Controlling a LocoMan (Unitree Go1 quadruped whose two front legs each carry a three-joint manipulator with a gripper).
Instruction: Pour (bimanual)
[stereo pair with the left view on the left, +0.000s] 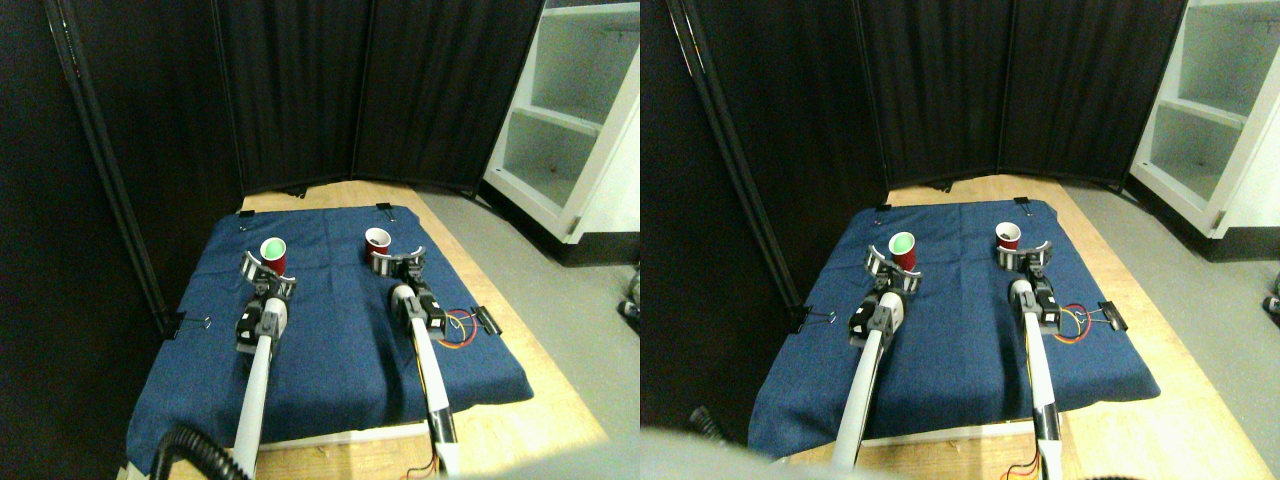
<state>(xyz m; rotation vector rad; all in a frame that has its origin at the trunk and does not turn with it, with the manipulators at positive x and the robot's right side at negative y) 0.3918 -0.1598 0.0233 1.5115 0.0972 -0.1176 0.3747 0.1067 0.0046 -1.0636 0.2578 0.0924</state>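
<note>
Two red cups stand upright on a blue cloth (330, 340). The left cup (273, 254) shows a green inside. My left gripper (268, 272) is open, its jaws spread to either side of that cup's base. The right cup (377, 244) has a white inside; what it holds cannot be made out. Just in front of it my right gripper (397, 262) is open, its curved jaws facing the cup and not closed on it.
The cloth is clipped onto a wooden table (520, 400). Black curtain panels (300, 90) close off the back and left. A white shelf unit (575, 120) stands at the right rear. Coloured wires (458, 328) lie by the right arm.
</note>
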